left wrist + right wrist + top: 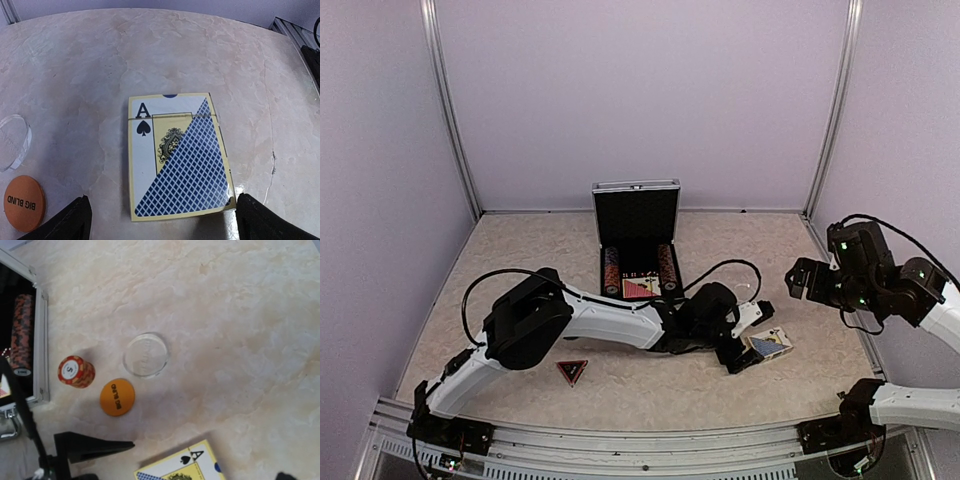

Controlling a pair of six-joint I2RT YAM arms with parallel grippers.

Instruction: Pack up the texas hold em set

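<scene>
1. Silver-edged case stands open at the far middle of the table, its lid upright. Two rows of chips lie inside with a red deck between them, so we judge the packing partly done.
2. Several pieces lie outside the case. The blue deck is flat on the table to the right of the case, with an orange button and a clear button between the two. A short chip stack sits just beside the case's rim. The red triangle lies well apart, toward the near left.
3. We reckon all five have yet to go in, and the lid has yet to be shut.
4. The left arm reaches low across the table, past the front of the case. The left claw is spread wide, one finger on each side of the blue deck. As far as we can see, neither finger presses it, so the deck is not yet gripped.
5. The right arm is folded and raised at the right edge, clear of everything. The right claw is spread wide.
</scene>
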